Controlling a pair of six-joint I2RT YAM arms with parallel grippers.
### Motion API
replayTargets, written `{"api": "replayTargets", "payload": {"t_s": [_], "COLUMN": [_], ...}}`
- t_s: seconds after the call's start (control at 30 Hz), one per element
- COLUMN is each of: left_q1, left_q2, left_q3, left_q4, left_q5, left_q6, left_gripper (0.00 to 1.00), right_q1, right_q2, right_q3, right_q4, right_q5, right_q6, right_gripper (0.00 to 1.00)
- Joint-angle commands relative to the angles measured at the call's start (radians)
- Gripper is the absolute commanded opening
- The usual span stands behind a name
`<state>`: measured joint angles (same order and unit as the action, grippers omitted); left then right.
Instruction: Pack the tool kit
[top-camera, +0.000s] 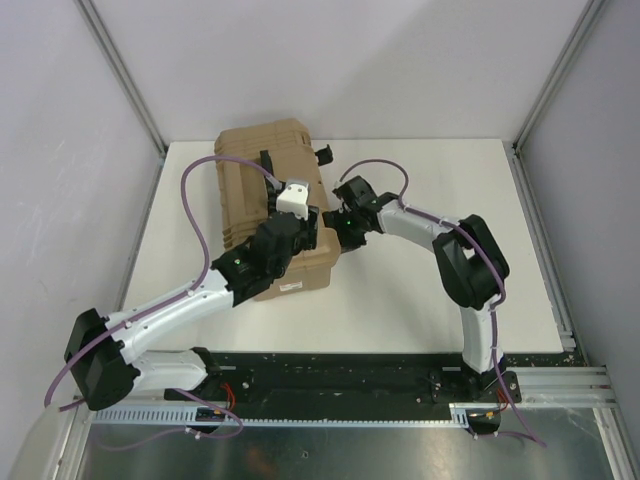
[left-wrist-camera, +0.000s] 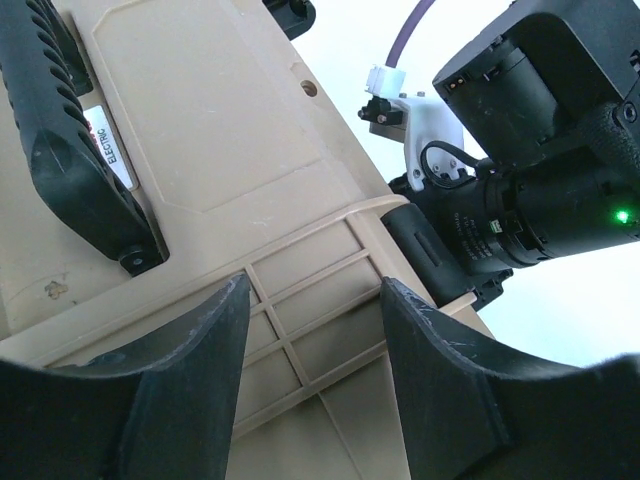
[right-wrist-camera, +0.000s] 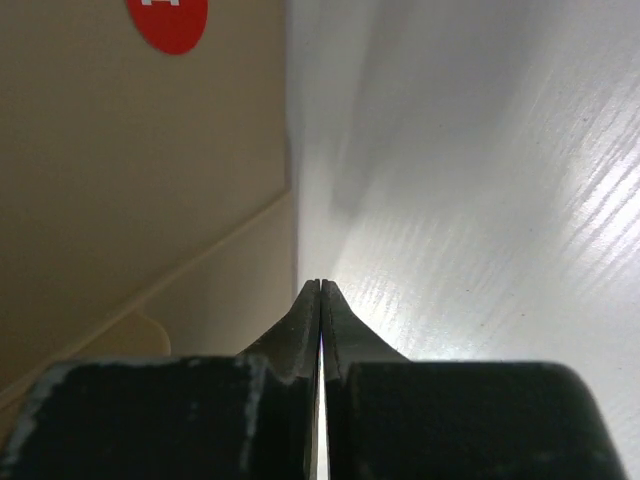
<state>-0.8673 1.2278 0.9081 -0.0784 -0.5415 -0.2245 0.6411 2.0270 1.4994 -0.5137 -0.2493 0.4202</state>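
Note:
The tan toolbox (top-camera: 250, 180) lies on the white table with its lid down; the tools and inner tray are hidden. Its black handle (left-wrist-camera: 70, 150) lies flat in the lid. My left gripper (left-wrist-camera: 315, 290) is open and empty, its jaws wide apart just above the ribbed lid (left-wrist-camera: 220, 130) near the right edge; from above it (top-camera: 300, 230) sits over the box's near right part. My right gripper (right-wrist-camera: 320, 285) is shut on nothing, low at the table beside the box's tan side wall (right-wrist-camera: 150, 180), which bears a red sticker (right-wrist-camera: 168, 20). From above it (top-camera: 338, 232) is at the box's right edge.
A black latch (top-camera: 325, 153) sticks out at the box's far right corner. The right arm's wrist (left-wrist-camera: 540, 200) shows close to the lid edge and a black latch (left-wrist-camera: 430, 250). Bare white table (top-camera: 430, 290) lies right of the box; frame posts stand at the back corners.

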Motion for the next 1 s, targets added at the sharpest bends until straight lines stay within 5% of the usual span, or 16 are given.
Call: {"api": "replayTargets", "payload": {"t_s": [0.0,0.23,0.4,0.53,0.73,0.97], "left_q1": [-0.044,-0.042,-0.041,-0.030,0.011,0.196], "left_q2": [0.134,0.062,-0.048,-0.135,-0.247,-0.375], "left_q3": [-0.126,-0.127,-0.075,-0.005,0.075,0.089], "left_q4": [-0.231,-0.233,-0.247,-0.251,-0.250,-0.251], "left_q5": [0.394,0.315,0.224,0.154,0.062,0.134], "left_q6": [-0.126,-0.133,-0.119,-0.099,-0.088,-0.134], "left_gripper": [0.59,0.59,0.67,0.78,0.91,0.98], "right_q1": [0.063,0.007,-0.067,-0.108,-0.143,-0.175], "right_q2": [-0.011,-0.107,-0.223,-0.306,-0.412,-0.404], "right_q3": [-0.035,-0.122,-0.212,-0.244,-0.255,-0.243], "right_q4": [0.251,0.247,0.213,0.178,0.177,0.466], "right_q5": [-0.148,-0.045,0.050,0.102,0.217,-0.081], "right_q6": [0.127,0.201,0.234,0.241,0.245,0.239], "right_gripper": [0.00,0.00,0.03,0.15,0.48,0.59]}}
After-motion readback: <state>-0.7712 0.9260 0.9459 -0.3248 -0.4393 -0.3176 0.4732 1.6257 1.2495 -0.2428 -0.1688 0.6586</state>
